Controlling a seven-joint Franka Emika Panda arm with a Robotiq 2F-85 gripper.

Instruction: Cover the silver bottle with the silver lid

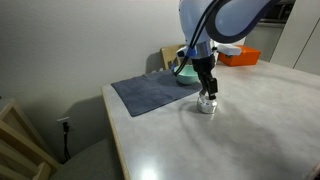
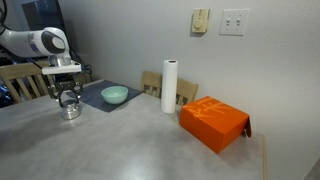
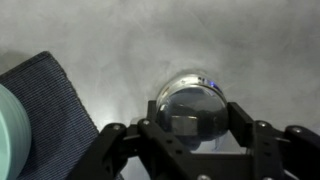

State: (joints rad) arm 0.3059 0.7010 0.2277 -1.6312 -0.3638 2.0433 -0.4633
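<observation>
Tabletop (image 1: pixel 250 130): pale, stone-patterned surface, seen in both exterior views. The silver bottle (image 1: pixel 207 106) stands upright on bare tabletop, just beside one edge of a grey-blue cloth (image 1: pixel 148 93) and not on it. The gripper (image 1: pixel 205 88) hangs straight down over the bottle, its fingertips level with the bottle's top. In the wrist view the silver lid (image 3: pixel 190 100) appears as a round shiny disc held between the two fingers, which press on its opposite sides; the gripper (image 3: pixel 197 128) is thus pinching the lid. The lid sits at the mouth of the bottle; whether it is fully seated cannot be told. A teal bowl (image 2: pixel 114 95) rests on the cloth, near the bottle but apart from it. A white paper towel roll (image 2: pixel 170 86) stands upright toward the tabletop's rear edge, with a wooden chair (image 2: pixel 218 124) behind it. An orange box (image 2: pixel 213 122) lies well apart from the bottle, toward the opposite end of the tabletop.
</observation>
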